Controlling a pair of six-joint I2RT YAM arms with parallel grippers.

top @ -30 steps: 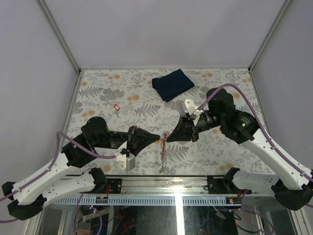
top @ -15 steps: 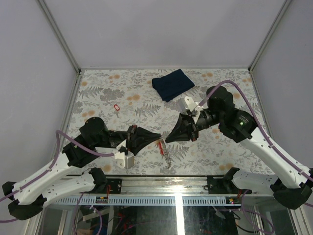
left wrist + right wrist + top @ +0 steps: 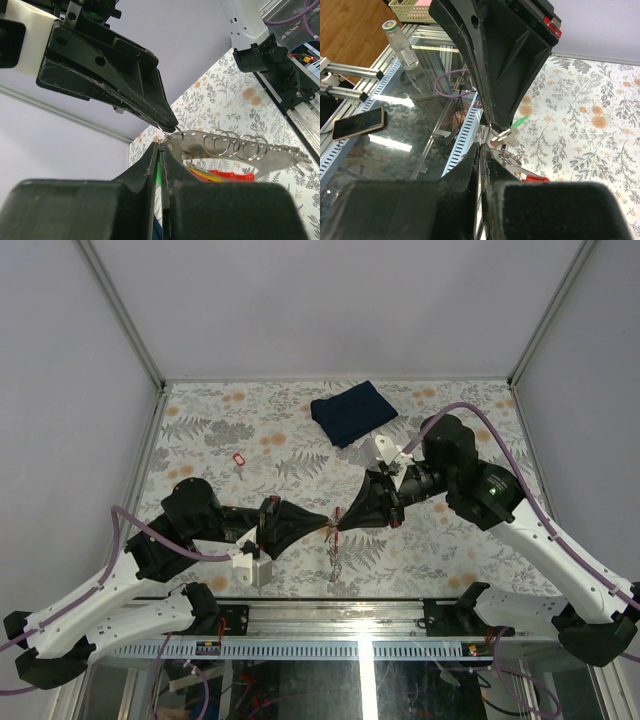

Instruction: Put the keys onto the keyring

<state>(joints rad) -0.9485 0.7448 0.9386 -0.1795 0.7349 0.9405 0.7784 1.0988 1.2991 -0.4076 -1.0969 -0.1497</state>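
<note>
My two grippers meet tip to tip above the table's front middle. The left gripper (image 3: 326,525) (image 3: 160,150) is shut on the green-headed key (image 3: 520,121), of which a green sliver shows between its jaws. Its metal blade (image 3: 502,136) points at the keyring (image 3: 335,545). The right gripper (image 3: 342,522) (image 3: 480,147) is shut on a wire ring at the end of the keyring (image 3: 235,145), a silvery strip carrying several rings. A red tag (image 3: 225,176) and the yellow-orange key (image 3: 205,173) hang beneath it.
A folded dark blue cloth (image 3: 352,410) lies at the back middle. A small loose red tag (image 3: 238,459) lies on the floral tabletop at the left. The table's front rail (image 3: 330,620) runs just below the hanging keyring.
The gripper tips stayed together. The right arm shifted slightly, and the dangling part of the keyring swung to the right and back under the tips.
</note>
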